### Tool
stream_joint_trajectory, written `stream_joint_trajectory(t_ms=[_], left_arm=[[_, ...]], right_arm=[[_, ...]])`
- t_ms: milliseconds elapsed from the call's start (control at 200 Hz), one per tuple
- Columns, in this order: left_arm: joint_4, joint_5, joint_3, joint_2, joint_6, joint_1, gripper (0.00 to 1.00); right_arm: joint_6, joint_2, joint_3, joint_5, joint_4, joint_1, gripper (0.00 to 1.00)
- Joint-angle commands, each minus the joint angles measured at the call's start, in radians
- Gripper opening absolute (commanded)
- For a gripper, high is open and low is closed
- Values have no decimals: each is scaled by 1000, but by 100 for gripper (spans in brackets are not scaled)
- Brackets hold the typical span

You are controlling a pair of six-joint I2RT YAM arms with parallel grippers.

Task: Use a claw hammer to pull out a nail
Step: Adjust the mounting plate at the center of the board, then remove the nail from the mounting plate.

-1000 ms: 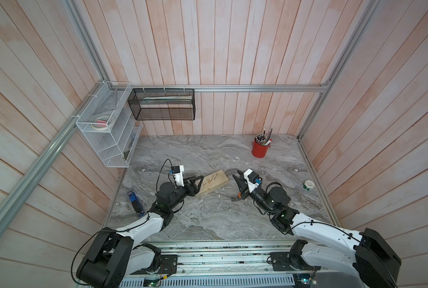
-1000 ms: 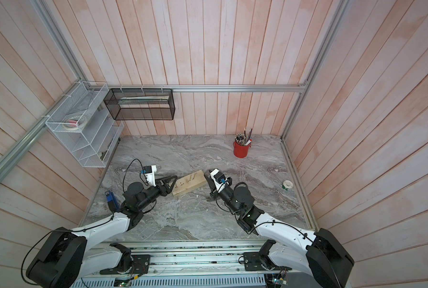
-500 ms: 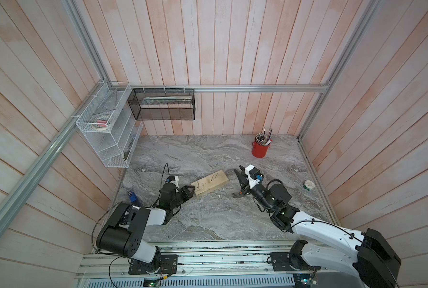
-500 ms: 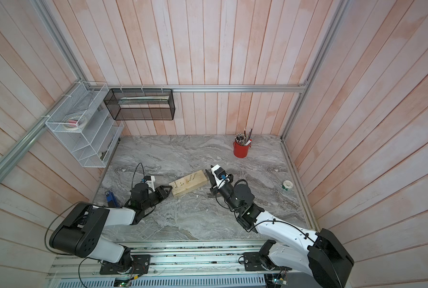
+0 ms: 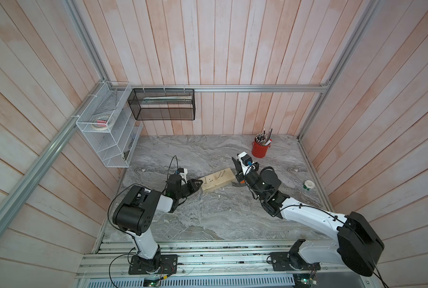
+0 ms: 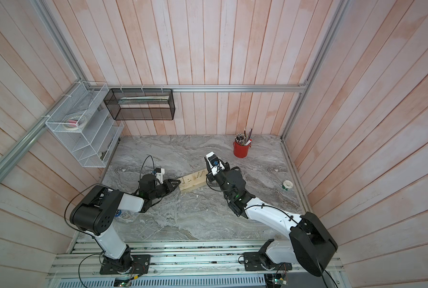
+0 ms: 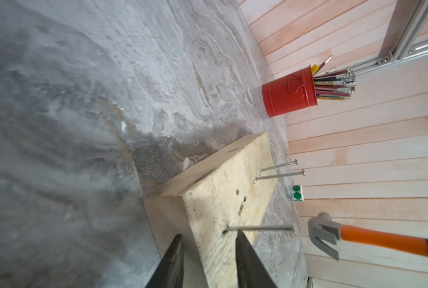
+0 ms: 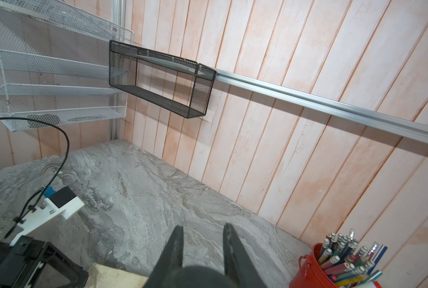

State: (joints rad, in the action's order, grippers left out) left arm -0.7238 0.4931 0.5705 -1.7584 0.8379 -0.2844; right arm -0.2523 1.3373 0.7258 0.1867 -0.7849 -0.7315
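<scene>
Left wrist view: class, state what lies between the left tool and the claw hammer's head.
The wooden block and its nearest nail, pointing toward the claw hammer; the left wrist view shows this.

Left hand (image 5: pixel 199 184) low and parted; right hand (image 8: pixel 203 228) clamped.

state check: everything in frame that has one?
wood block: lies flat, nail face up
nails: three stand proud of it, beside empty holes
claw hammer: in the air, claw hooked on no nail
red can: upright, full of pencils
left gripper: fingers straddle the wood block's end; clamped or not, cannot tell
right gripper: shut on the claw hammer
</scene>
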Motion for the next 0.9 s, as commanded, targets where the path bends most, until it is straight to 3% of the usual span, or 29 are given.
stream_joint_trajectory(t_ms=[0,480,895], left_arm=[[83,28,70,-25,-77,-4,36],[141,81,181,-127,-110,-4,32],[244,13,146,-16,-158,2,36]], right_arm=[[-51,43,88,25,-73,31,0],[-68,222,244,-112,13,96,0],[-53,310,323,-161,33,105,0]])
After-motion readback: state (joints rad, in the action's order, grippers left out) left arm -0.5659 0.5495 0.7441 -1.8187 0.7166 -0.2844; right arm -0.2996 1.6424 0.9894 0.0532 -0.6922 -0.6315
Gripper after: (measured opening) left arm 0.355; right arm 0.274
